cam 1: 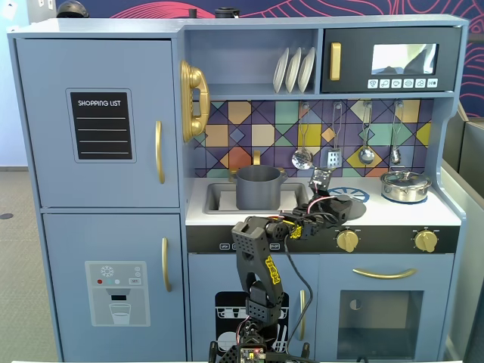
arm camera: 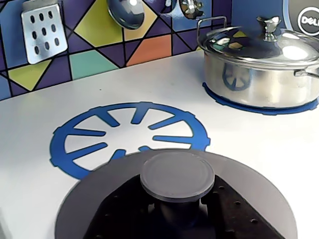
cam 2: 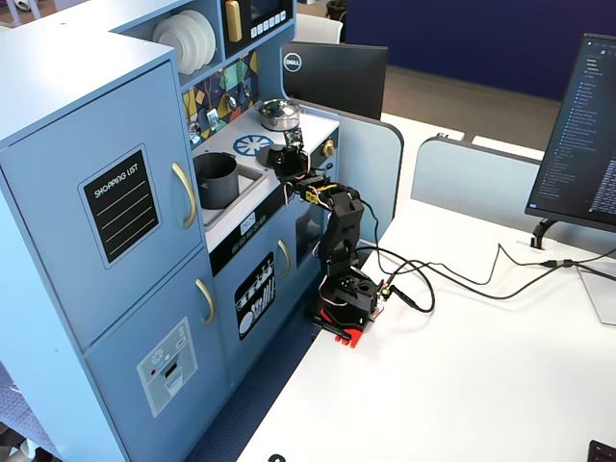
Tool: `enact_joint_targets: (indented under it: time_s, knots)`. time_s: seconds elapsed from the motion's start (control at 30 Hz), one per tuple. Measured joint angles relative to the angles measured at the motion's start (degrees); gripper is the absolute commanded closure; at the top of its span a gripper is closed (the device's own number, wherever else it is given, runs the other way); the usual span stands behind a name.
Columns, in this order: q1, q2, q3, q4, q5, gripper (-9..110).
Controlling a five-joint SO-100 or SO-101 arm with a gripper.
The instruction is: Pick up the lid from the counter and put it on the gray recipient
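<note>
The lid (arm camera: 89, 199) is a flat dark gray matte disc with a round center knob (arm camera: 177, 174). My gripper (arm camera: 177, 208) is shut on the knob's stem, with a black finger (arm camera: 124, 211) on each side. The lid covers the near edge of the blue burner circle (arm camera: 99, 144); I cannot tell whether it rests on the counter or is raised. In a fixed view the gripper (cam 1: 340, 204) holds the lid (cam 1: 349, 206) just right of the sink. The gray recipient (cam 1: 258, 187), a tall dark gray pot, stands in the sink, left of the gripper. It also shows in the other fixed view (cam 2: 217, 180), where the gripper (cam 2: 282, 159) is beside it.
A shiny silver pot (arm camera: 259, 69) with its own lid stands on the right burner, also seen in a fixed view (cam 1: 405, 185). Utensils (cam 1: 302, 157) hang on the tiled back wall. The white counter (arm camera: 30, 164) is bare left of the lid.
</note>
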Motion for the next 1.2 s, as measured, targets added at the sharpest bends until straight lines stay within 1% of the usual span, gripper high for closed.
enact_joint_targets:
  time_s: [0.17, 0.33, 0.47, 0.63, 0.77, 0.87, 1.2]
  knots:
    - [-0.7, 2.02, 0.7, 0.35, -0.35, 102]
    - [-1.76, 5.19, 0.53, 3.16, -0.62, 102]
    - [-1.85, 7.47, -1.49, 5.36, -0.62, 102]
    - [-4.48, 9.93, -6.33, 9.67, -0.09, 102]
    - [-7.47, 12.83, -10.02, 14.41, 0.97, 102]
    - [-11.6, 15.21, -11.87, 18.02, 1.41, 102]
    - [-24.08, 19.07, -12.92, 22.41, 1.67, 102]
